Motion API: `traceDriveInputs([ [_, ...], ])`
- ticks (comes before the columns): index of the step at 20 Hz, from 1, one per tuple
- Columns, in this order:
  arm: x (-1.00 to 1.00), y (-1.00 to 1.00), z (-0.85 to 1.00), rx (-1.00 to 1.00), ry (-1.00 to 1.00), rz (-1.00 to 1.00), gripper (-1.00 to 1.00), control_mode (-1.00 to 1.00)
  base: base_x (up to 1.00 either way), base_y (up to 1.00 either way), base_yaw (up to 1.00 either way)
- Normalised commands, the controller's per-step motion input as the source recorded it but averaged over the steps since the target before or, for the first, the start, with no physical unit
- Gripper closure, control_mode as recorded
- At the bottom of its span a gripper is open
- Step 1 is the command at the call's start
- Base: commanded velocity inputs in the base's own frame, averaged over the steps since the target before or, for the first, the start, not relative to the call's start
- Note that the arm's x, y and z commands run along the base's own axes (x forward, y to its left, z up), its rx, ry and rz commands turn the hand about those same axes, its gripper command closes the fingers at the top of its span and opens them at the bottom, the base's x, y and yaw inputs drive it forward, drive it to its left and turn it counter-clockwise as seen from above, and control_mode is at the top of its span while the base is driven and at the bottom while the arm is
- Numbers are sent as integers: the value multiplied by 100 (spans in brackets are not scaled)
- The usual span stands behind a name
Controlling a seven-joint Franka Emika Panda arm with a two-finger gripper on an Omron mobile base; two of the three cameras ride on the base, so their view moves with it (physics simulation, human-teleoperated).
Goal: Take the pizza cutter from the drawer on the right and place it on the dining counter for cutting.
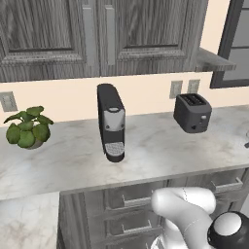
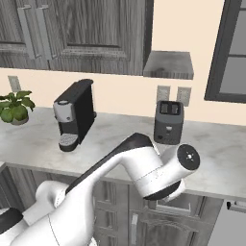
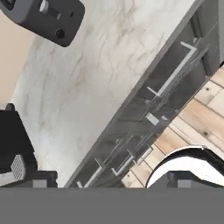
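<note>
Along a beige kitchen wall runs a long pale marble worktop (image 1: 160, 146), seen from behind a white robot arm with dark joints (image 2: 120, 168); on it stand a leafy green potted plant (image 1: 28, 127) at the left, a tall black and silver coffee machine (image 1: 112, 121) in the middle, and a dark grey two-slot toaster (image 1: 192, 113) to the right; all three are well apart. Above them hang dark grey wood-grain wall cabinets (image 1: 97, 34); a dark-framed window (image 2: 233, 53) is at the far right.

Below the worktop's edge are dark grey wood-grain drawer fronts with silver bar handles, all closed; the wide shallow drawer (image 1: 226, 184) on the right, roughly beneath the toaster, is closed too, so whatever lies inside is hidden. The camera on the hand looks down at that drawer (image 3: 173, 57), tilted on a slant, with light wooden floor planks (image 3: 197, 113) beyond it.

The two-finger gripper (image 3: 111, 184) hangs in front of the drawer fronts, clear of them; its dark tips are spread wide apart and grasp nothing.
</note>
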Motion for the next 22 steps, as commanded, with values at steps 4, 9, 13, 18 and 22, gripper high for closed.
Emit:
traceDriveInputs([
  [4, 0, -43, -17, 23, -6, -22, -100, -100, 0, 0, 0],
  [9, 0, -26, -30, 19, -6, -23, -100, -100, 0, 0, 0],
  [13, 0, -11, -40, 14, -6, -22, -100, -100, 0, 0, 0],
  [18, 0, -6, -49, 13, -10, -16, -100, -100, 0, 0, 0],
  [22, 0, 0, -53, 13, -12, -15, -100, -100, 0, 0, 0],
])
